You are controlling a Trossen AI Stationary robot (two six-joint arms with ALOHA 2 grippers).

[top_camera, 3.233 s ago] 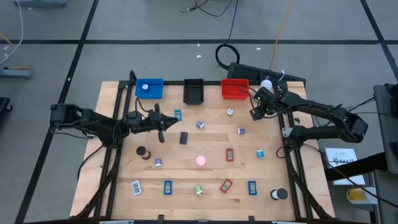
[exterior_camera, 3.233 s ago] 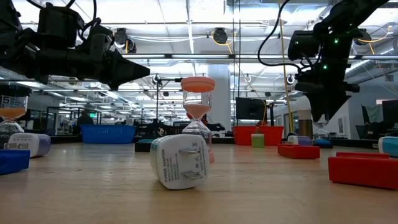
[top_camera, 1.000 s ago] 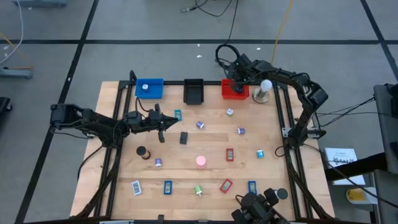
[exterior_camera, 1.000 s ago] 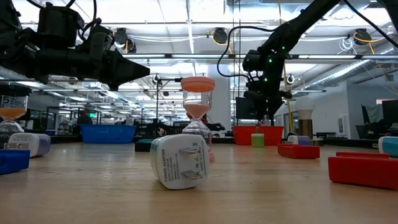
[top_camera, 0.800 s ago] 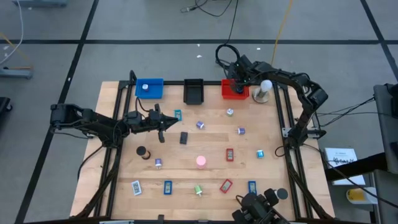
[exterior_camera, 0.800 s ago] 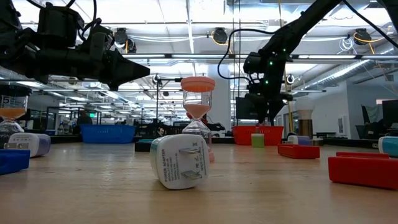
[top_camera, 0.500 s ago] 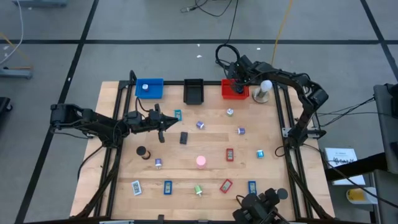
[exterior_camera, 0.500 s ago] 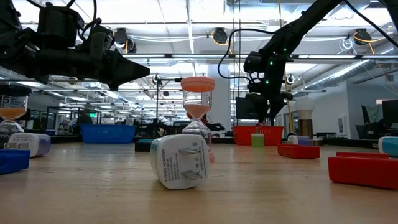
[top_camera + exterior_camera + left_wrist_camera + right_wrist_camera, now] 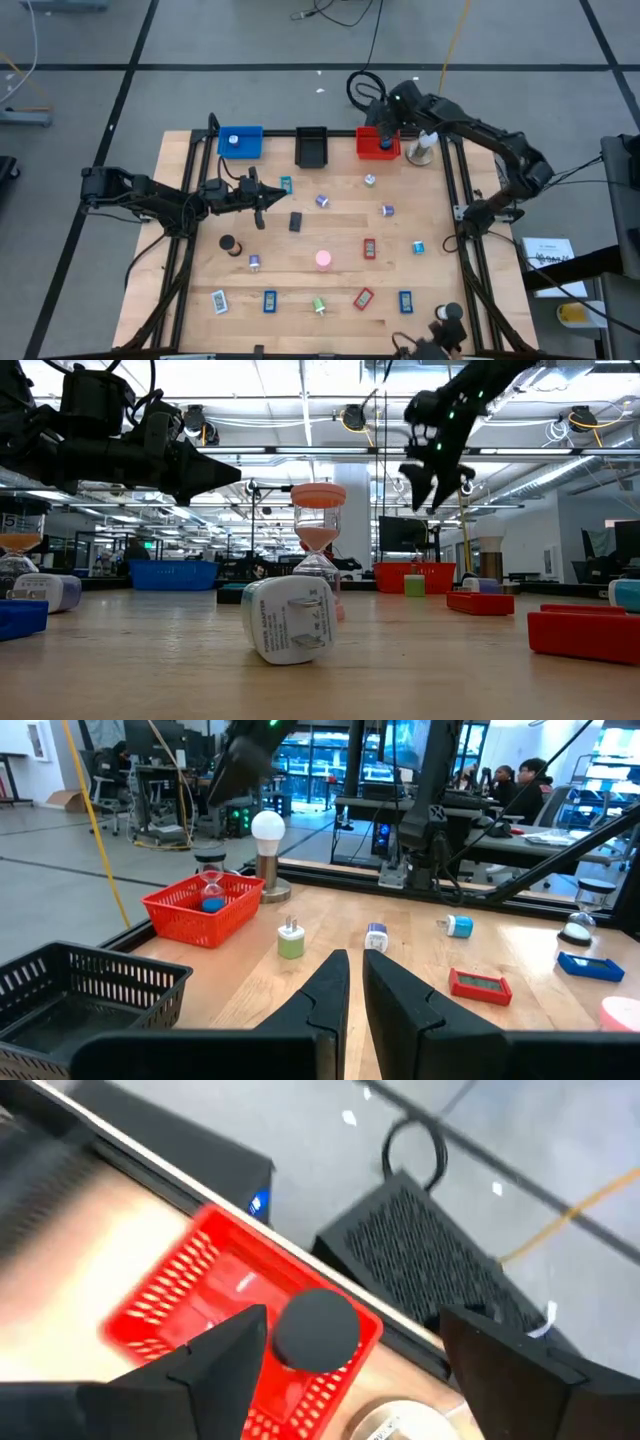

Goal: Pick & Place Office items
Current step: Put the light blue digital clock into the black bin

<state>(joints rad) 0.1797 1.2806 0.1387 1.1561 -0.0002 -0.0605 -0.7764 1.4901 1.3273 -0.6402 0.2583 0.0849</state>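
- We are working over a pale wooden table (image 9: pixel 300 280) framed by dark rails, on a grey tiled floor, with a busy lab showing beyond it in the low view.
- Our right gripper (image 9: pixel 384 120) is hovering above the red tray (image 9: pixel 377 144) at the table's far edge, and its two fingers are standing wide apart with nothing between them.
- Through the gap in the right wrist view we are looking down at a dark round item (image 9: pixel 316 1327) that seems to be over or in the tray; we cannot tell whether it is resting there or dropping.
- In the left wrist view, a small hourglass-like piece with a blue base (image 9: pixel 212 892) is sitting inside that tray.
- The remaining office items (image 9: pixel 369 248) are lying scattered across the table, some of them near the red tray.
- Just beside this gripper, a white ball-topped stand (image 9: pixel 425 146) is standing, so we judge that lifting straight up before swinging back is the safe way to clear it.
- Our left gripper (image 9: pixel 262 203) is waiting over the table's left half, fingers pressed nearly together and empty.
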